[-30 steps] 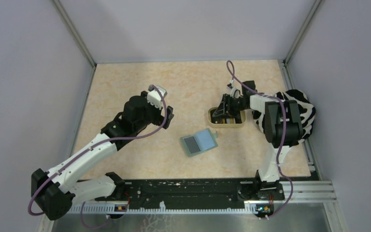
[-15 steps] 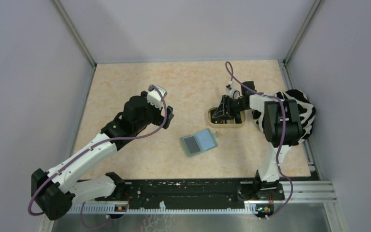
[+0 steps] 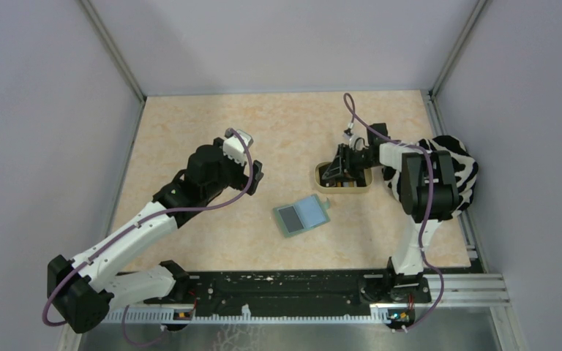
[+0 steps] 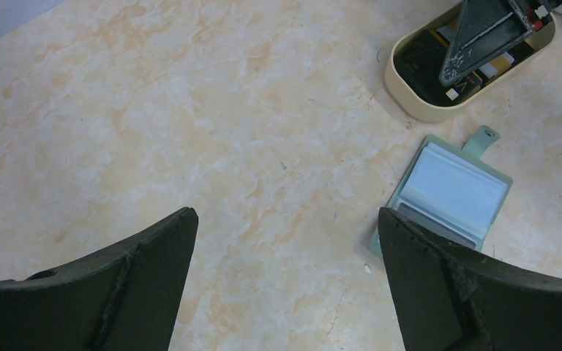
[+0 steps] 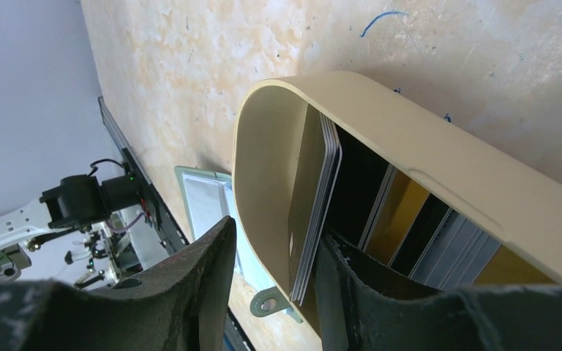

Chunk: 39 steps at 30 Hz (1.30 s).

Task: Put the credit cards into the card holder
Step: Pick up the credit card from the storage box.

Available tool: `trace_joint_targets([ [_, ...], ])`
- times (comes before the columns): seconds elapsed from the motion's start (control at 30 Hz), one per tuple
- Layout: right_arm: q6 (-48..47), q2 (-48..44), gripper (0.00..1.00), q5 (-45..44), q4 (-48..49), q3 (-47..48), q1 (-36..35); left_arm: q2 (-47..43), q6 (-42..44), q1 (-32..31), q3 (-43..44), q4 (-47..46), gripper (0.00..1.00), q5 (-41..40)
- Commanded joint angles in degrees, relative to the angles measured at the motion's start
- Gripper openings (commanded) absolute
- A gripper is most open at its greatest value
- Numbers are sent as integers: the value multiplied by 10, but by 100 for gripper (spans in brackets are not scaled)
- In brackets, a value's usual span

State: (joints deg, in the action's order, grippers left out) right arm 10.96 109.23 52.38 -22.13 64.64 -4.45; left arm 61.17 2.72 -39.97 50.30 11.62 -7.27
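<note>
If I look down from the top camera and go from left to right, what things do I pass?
Left hand → card holder → tray → spotted cloth.

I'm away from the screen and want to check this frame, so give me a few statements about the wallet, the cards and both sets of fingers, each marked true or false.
1. The wallet lies open on the table. True.
2. The left fingers hold a card. False: they are open and empty, above bare table.
3. The right fingers are down at the tray. True.
4. The cards lie in the wallet. False: the cards in view are in the tray.
5. The wallet sits inside the tray. False: it lies on the table beside the tray, apart from it.
</note>
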Motion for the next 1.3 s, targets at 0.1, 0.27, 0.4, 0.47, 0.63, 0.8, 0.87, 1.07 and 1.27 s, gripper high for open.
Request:
trace_joint_targets([
  [0.1,-6,-23,42,24,7,26,20,0,7,2,2,-2,99,6],
  [0.27,-3,-27,41,29,7,25,33,0,8,2,2,-2,99,6],
  [0.4,-1,-31,41,34,9,24,42,-2,7,2,3,-2,99,6],
  [0.47,0,-33,41,35,10,23,42,-2,6,2,2,-2,99,7],
  [0.63,3,-37,41,36,10,22,65,-2,6,1,3,-2,99,7],
  [0.8,2,-37,40,32,11,20,73,-2,6,2,2,-1,99,8],
  [0.87,2,-37,38,30,11,19,76,-3,6,2,2,-2,99,8],
  [1.07,2,-35,25,19,10,17,81,-3,6,2,2,-1,99,9],
  [1.27,-4,-39,6,-12,2,19,85,-3,5,2,2,-1,99,9],
])
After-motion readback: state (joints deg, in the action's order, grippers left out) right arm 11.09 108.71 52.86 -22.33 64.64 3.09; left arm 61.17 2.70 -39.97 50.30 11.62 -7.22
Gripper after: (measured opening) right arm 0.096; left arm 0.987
